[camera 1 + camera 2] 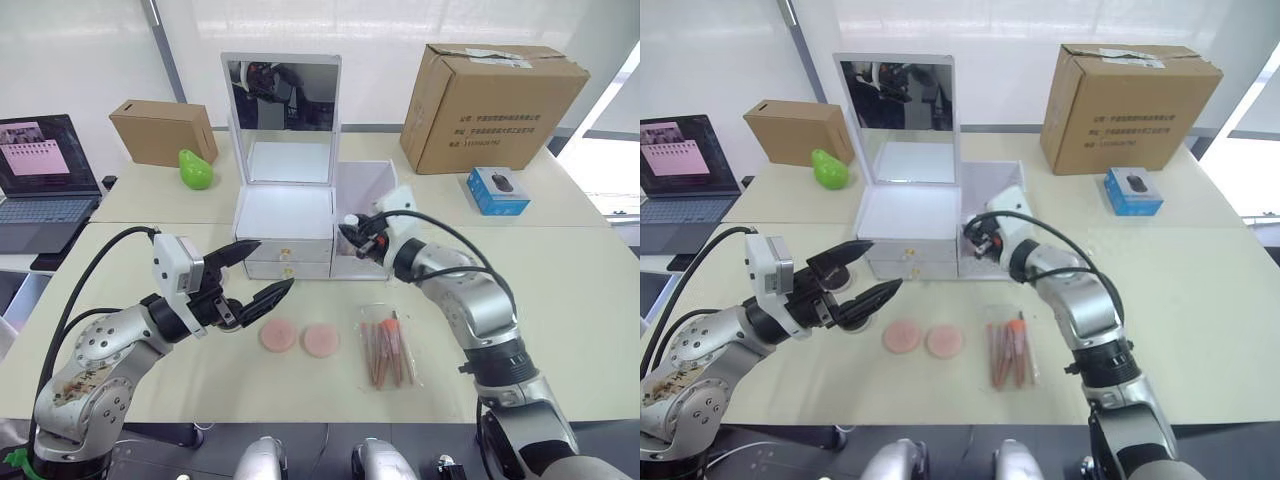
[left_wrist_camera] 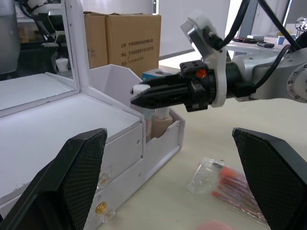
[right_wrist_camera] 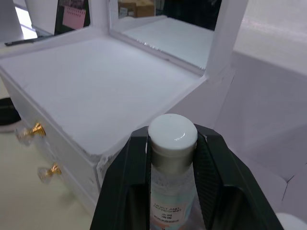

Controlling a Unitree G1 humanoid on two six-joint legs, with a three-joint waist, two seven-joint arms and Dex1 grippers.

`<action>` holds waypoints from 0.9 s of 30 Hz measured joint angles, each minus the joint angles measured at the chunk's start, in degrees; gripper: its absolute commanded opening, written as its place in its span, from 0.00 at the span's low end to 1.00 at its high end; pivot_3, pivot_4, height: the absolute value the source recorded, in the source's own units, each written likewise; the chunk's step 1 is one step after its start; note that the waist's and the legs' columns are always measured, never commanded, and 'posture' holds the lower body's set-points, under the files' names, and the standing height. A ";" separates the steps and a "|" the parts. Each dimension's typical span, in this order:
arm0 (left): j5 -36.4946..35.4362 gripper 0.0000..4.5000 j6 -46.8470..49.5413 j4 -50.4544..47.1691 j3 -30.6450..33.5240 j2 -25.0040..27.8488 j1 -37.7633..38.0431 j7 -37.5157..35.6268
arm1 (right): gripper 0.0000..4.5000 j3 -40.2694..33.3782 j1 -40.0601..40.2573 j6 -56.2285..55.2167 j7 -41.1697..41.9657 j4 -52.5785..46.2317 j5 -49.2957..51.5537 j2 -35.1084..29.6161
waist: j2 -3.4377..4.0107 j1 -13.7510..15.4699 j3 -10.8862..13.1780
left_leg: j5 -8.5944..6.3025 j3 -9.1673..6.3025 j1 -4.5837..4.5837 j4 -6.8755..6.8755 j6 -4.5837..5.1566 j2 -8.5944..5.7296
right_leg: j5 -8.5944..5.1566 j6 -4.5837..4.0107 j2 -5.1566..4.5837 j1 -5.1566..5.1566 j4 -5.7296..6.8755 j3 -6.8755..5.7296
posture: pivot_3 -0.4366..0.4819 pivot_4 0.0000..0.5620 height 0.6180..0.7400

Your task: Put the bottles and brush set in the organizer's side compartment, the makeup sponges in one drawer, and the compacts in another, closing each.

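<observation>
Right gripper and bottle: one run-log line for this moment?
right gripper shut on bottle over side compartment | left gripper open | drawers closed

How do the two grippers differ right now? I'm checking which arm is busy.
The left gripper has its fingers spread open and empty, while the right gripper is shut on a bottle with a white cap. The left one hovers over the table in front of the drawers; the right one is at the side compartment, where another bottle already stands. Both have black fingers and point toward the organizer.
</observation>
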 measured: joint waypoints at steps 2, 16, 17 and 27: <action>0.00 1.00 -0.29 -0.01 0.00 0.00 0.05 0.12 | 0.20 0.42 0.13 -0.89 0.65 1.93 -1.58 0.30 | 0.00 0.00 0.00 | 0.00 0.00 0.00 0.00 0.00 0.00 | 0.00 0.00 0.00 0.00 0.00 0.00 | 0.48 0.27 1.00; 0.02 1.00 -1.94 0.40 0.01 0.24 0.87 -0.42 | 0.84 -3.35 0.15 -1.67 2.97 -2.48 -2.41 1.02 | 0.01 -0.37 0.01 | 0.00 0.02 0.02 -0.09 0.00 0.06 | 0.00 -0.02 0.05 -0.07 0.02 0.03 | 0.48 0.27 1.00; 0.02 1.00 -2.08 1.05 0.04 0.57 0.80 -0.84 | 0.84 -3.46 -0.02 -0.68 4.04 -5.53 -1.50 -0.09 | 0.03 -0.38 0.01 | 0.00 0.03 0.02 -0.13 0.00 0.05 | 0.00 -0.03 0.05 -0.09 0.02 0.04 | 0.48 0.27 1.00; 2.96 1.00 -6.81 19.98 8.60 9.00 1.52 -8.43 | 0.84 -22.28 -0.04 13.09 13.14 -24.61 18.16 -14.17 | -0.09 0.62 0.03 | 0.00 0.06 0.03 -0.14 -0.01 0.07 | -0.02 -0.07 -0.07 -0.01 -0.13 -0.21 | 0.48 0.27 1.00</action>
